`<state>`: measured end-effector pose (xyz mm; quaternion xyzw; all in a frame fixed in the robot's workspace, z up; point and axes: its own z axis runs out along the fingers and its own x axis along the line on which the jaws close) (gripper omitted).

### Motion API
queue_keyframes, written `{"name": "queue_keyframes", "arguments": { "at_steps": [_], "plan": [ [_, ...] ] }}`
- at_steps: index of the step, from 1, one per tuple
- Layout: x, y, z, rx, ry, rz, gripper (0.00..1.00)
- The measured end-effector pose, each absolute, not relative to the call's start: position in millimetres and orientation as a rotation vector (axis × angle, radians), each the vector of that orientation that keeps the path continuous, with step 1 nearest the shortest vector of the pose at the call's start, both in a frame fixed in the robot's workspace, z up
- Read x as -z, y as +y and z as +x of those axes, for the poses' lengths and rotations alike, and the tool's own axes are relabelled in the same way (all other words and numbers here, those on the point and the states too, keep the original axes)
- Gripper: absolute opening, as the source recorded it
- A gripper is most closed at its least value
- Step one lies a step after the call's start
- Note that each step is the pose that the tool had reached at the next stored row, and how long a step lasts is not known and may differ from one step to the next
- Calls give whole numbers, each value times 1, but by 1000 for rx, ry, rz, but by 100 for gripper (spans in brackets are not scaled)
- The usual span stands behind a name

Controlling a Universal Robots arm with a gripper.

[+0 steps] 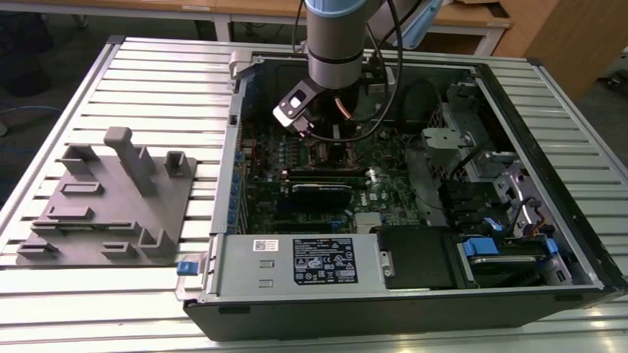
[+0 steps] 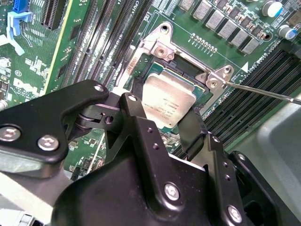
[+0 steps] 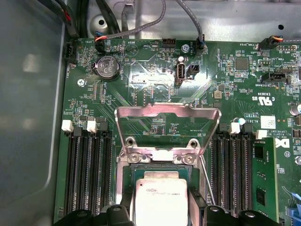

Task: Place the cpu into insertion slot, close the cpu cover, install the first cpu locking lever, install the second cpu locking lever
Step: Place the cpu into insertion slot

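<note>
The cpu [image 2: 168, 100], a flat silver square, sits low over the insertion slot [image 3: 132, 172] and is framed by the slot's dark rim [image 2: 199, 91]. My gripper [image 2: 162, 112] is shut on the cpu, one black finger [image 2: 136, 115] against each opposite edge. In the first wrist view the cpu [image 3: 161, 197] lies between the same fingers [image 3: 212, 215]. The cpu cover [image 3: 167, 112] stands swung up and open behind the slot. A thin metal locking lever [image 2: 263, 92] juts out free beside the slot. In the exterior view the gripper [image 1: 329, 141] reaches down into the open computer case.
Long black memory slots [image 3: 87, 169] flank the socket on both sides. Cables [image 3: 141, 23] run along the case wall beyond the board. A power supply [image 1: 294, 261] fills the case's near side. A grey fixture plate [image 1: 108, 198] lies on the slatted table at the exterior view's left.
</note>
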<state>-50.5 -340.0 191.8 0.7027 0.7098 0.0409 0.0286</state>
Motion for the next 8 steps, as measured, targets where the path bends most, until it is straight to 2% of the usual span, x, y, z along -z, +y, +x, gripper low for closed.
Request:
{"name": "queue_keyframes", "arguments": {
  "at_steps": [8],
  "plan": [
    [-191, -340, -50, -127, 2190, 2168, 54]
  ]
}}
